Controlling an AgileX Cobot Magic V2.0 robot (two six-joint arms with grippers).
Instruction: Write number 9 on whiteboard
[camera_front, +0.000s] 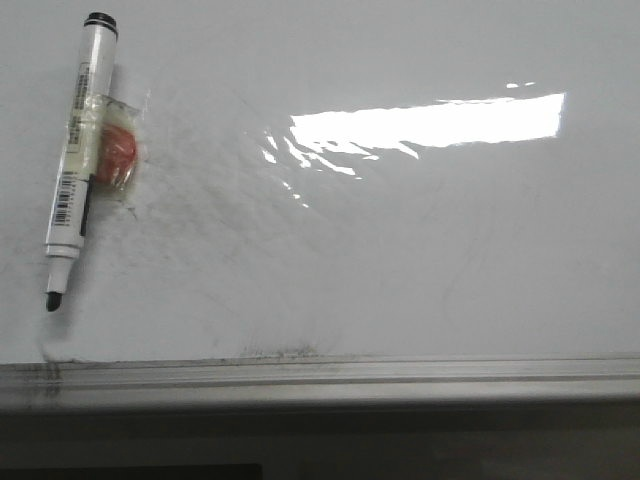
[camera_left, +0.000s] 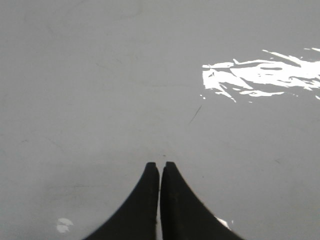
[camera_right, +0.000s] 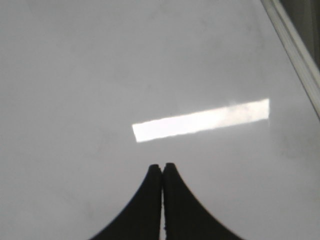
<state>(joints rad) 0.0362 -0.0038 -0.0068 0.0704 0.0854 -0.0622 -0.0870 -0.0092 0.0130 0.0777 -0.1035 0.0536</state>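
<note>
The whiteboard (camera_front: 420, 250) fills the front view, glossy white with faint grey smudges and a grey metal rail along its near edge. A white marker (camera_front: 80, 150) with a black tip lies at the far left, uncapped, with an orange-red pad (camera_front: 118, 152) taped to its side. No number 9 shows on the board. Neither gripper shows in the front view. My left gripper (camera_left: 160, 164) is shut and empty over bare board (camera_left: 100, 100). My right gripper (camera_right: 162, 165) is shut and empty over bare board (camera_right: 100, 75).
A bright glare patch (camera_front: 430, 125) lies across the board's middle right. The metal edge rail (camera_front: 320, 375) runs along the front, and it also shows in the right wrist view (camera_right: 295, 55). Dark marker residue (camera_front: 285, 352) sits by the rail.
</note>
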